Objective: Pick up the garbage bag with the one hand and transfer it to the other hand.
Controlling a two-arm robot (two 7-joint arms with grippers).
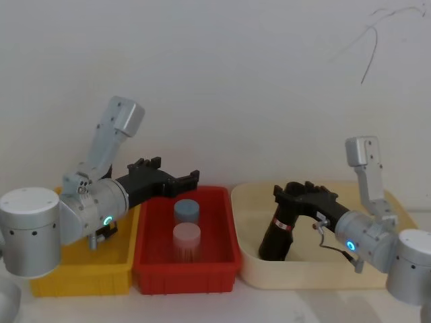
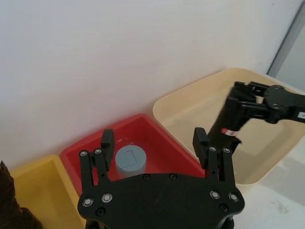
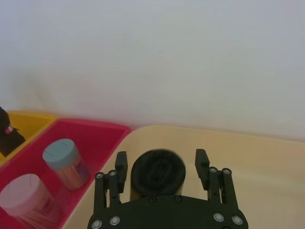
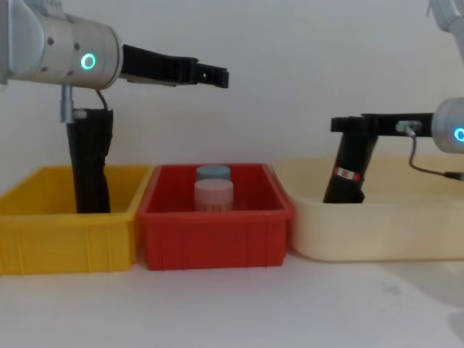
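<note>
My right gripper (image 3: pixel 162 169) straddles the garbage bag (image 1: pixel 279 232), fingers spread beside its top, not clenched. The roll leans in the cream bin (image 1: pixel 397 208). Closing off-centre could tip it. My left gripper (image 2: pixel 155 143) hangs open over the red bin (image 1: pixel 225 222).

The tall black garbage bag roll (image 1: pixel 281 232) looks like matt, softly creased plastic film, with a glossy red-and-white label band (image 4: pixel 346 173) (paper or plastic, unclear). The red (image 1: pixel 223 222), yellow (image 4: pixel 43 232) and cream (image 4: pixel 377 235) bins are smooth moulded plastic with a slight sheen. The white tabletop (image 4: pixel 239 304) is matt.
</note>
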